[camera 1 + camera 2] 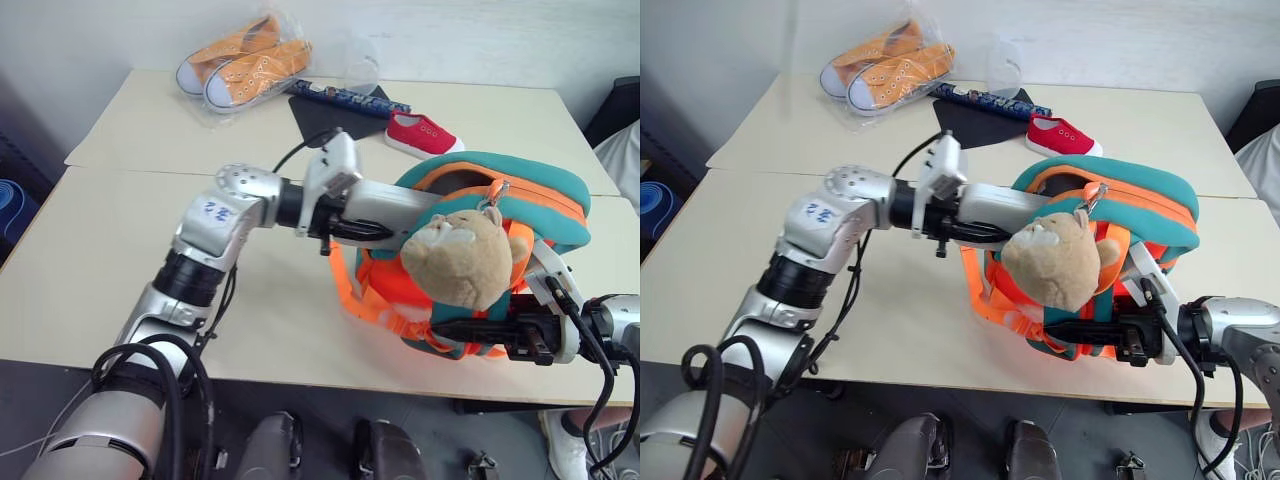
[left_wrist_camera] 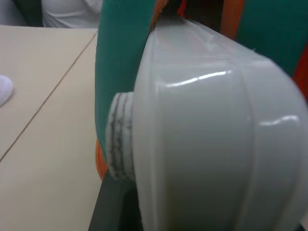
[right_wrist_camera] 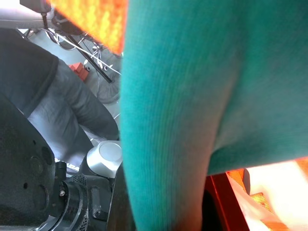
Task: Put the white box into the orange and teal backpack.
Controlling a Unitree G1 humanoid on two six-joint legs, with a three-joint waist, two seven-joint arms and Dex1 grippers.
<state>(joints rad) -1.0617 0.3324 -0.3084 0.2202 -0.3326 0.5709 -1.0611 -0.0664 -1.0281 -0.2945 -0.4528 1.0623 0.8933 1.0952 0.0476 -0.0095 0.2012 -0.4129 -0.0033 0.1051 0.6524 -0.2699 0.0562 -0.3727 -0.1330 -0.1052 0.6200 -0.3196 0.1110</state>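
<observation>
The right gripper [image 1: 1065, 330] has its black fingers pinched shut on the bottom edge of the orange and teal backpack [image 1: 520, 205], holding it up on the table [image 1: 110, 270]. The left gripper [image 1: 372, 231] holds the white box [image 1: 385, 205], smooth and shiny with round corners, poking into the bag's open top. A fuzzy bear charm [image 1: 462, 258] hangs in front.

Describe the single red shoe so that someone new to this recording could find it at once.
Start at the far side of the beige table, past the orange and teal backpack. The red shoe lies alone beside a dark cloth. Unlike the orange sneakers in their clear bag, it is red, small, unwrapped and unpaired.
</observation>
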